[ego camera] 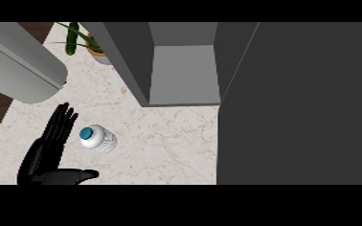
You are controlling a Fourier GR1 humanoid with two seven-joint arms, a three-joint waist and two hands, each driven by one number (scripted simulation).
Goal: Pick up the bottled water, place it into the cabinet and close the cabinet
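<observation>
Marble counter (170,143) held the bottle (97,139) ungrasped beside the open-fingered left hand (51,146); cabinet (182,72) stood open, everything remained undone.

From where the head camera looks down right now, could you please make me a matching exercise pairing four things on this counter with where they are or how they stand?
Things:
1. bottled water
2. left hand
3. cabinet
4. potted plant

Places or states:
A. open, its door swung out at the right
B. at the far left corner of the counter, beside the cabinet
C. upright on the marble counter, blue cap up
D. fingers straight, just left of the bottle

Pairs: 1-C, 2-D, 3-A, 4-B
</observation>
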